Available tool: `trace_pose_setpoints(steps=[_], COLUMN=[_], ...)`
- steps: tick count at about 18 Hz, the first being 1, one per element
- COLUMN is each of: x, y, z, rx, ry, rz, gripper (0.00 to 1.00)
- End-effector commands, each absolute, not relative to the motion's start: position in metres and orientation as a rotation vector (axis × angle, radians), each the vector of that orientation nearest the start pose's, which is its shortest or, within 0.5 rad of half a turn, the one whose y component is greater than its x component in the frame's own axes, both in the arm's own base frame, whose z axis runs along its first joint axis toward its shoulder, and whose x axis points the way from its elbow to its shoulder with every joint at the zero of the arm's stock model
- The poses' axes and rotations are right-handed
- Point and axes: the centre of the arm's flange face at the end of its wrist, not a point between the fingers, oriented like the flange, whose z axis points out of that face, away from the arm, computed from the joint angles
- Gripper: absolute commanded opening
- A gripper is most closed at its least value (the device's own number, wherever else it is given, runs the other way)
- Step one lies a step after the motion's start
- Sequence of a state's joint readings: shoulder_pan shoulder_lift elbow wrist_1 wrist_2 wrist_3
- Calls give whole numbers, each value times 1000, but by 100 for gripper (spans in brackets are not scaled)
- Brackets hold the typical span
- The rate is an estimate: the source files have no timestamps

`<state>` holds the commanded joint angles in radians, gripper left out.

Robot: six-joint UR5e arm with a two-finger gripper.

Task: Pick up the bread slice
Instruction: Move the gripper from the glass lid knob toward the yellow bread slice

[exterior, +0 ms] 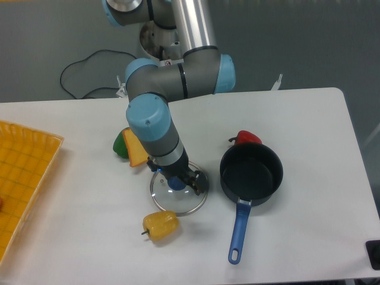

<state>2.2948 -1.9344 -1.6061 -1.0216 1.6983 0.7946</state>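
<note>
While the arm (155, 127) bends low over the glass lid (179, 193), the gripper (181, 180) hangs above the lid's blue knob, its dark fingers too foreshortened to tell how wide they stand or whether they touch anything. Behind the lid and partly hidden by the arm's wrist lies the bread (135, 149), a flat yellow-orange slice with a darker crust, tilted against the smooth green pepper (120, 144). Right of the lid sits a round dark pot (251, 173) with a blue handle, a red pepper (247, 138) behind it; in front of the lid rests a lumpy yellow pepper (161, 225).
</note>
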Motion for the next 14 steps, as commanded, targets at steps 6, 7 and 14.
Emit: trace_pose_setpoints(steps=[6,7,14], x=[-322,-321,-236], y=[551,551,555], z=[322,323,322], rx=[-3096,-3093,-3073], ry=[94,94,156], rz=[286,284,200], gripper=[100,100,100])
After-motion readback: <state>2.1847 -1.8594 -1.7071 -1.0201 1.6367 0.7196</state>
